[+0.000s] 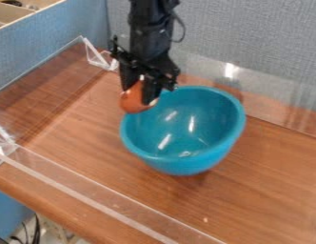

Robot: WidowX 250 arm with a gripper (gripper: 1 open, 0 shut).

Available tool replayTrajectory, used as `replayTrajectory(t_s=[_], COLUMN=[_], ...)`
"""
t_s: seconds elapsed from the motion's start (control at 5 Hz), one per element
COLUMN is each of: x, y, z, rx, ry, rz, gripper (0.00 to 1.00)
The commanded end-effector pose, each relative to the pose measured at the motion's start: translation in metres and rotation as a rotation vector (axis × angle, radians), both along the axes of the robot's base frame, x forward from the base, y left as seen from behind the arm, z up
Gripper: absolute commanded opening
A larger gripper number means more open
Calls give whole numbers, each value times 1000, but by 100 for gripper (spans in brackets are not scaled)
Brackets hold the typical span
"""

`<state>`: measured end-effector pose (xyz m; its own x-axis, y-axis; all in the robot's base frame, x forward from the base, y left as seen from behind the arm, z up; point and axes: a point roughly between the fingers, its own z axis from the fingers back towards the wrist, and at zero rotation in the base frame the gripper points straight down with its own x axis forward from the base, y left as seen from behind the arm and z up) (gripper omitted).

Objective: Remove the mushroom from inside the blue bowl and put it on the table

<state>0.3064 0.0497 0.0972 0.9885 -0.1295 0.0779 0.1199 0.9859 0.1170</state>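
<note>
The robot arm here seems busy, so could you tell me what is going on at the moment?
The arm's hand points down and is closed on a small toy mushroom with an orange-brown cap. It holds it right at the left rim of the teal-blue bowl, above the wooden table. The mushroom is out of the bowl but not yet set down. The bowl looks tilted and shows nothing else inside.

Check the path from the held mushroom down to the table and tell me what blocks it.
The bowl's left rim blocks it. The gripper holds the mushroom right at the bowl's left rim, and the table to its left is bare wood. The bowl's wall sits close on the right.
</note>
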Motion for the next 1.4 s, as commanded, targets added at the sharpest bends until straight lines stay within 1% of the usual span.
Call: replayTrajectory(t_s=[0.0, 0.2, 1.2], x=[2, 1, -8], y=[2, 0, -4], z=[1, -4, -13], rx=[4, 5, -1], ry=[-17, -5, 21], rz=[-5, -16, -49], gripper=[0, 0, 0])
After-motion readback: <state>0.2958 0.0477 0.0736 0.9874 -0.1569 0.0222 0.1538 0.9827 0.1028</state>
